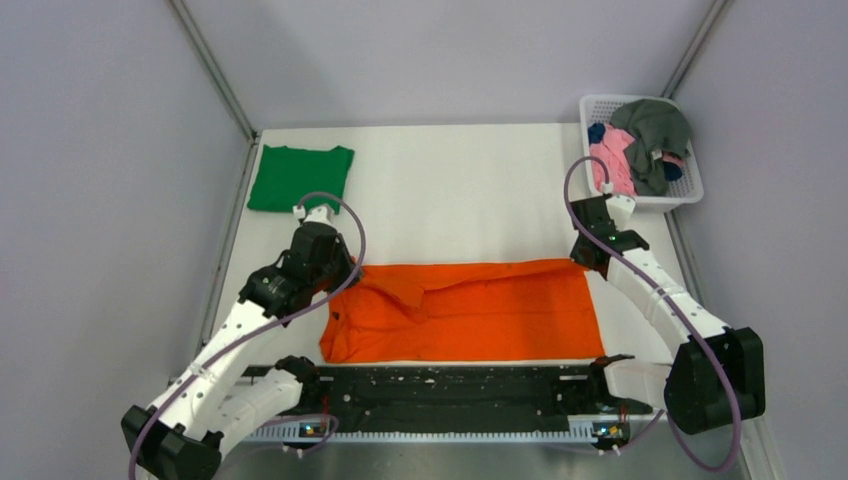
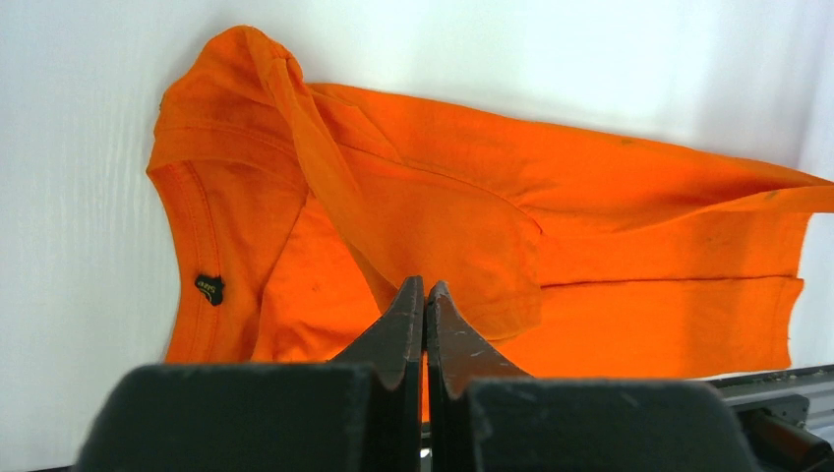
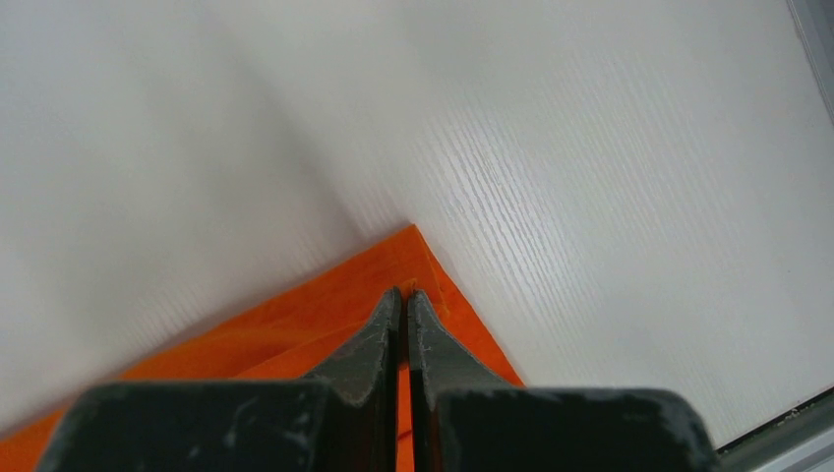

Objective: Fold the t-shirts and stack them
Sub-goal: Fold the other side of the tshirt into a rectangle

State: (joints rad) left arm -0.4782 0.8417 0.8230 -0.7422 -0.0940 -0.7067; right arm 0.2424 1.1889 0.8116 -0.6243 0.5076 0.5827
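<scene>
T-shirts lie in three places on the white table (image 1: 470, 190), which is walled at the left, back and right. The widest bare stretch runs across its middle and far side, between the folded green one and the basket.

The orange t-shirt (image 1: 470, 310) is the largest piece. It lies lengthways across the near half, its near edge just beside the black base rail (image 1: 450, 390) and its right edge straight and clear of the table's right rim. Its left end is rumpled, with the collar bunched and a sleeve turned over.

The green t-shirt (image 1: 300, 178) lies folded flat at the far left corner, near the table's left edge and well apart from the orange one.

The white basket (image 1: 660, 203) stands at the far right corner and holds a grey t-shirt (image 1: 655, 130), a pink t-shirt (image 1: 612, 160) and a dark blue t-shirt (image 1: 672, 170) in a heap.

The left gripper (image 2: 425, 287) is clenched at the shirt's far left, and a ridge of orange cloth runs up into its tips, so it is pinching the fabric. The right gripper (image 3: 404, 293) is pressed closed at the far right corner of the orange shirt. That corner is caught between its jaws.

A small dark label (image 2: 208, 288) shows inside the collar.
</scene>
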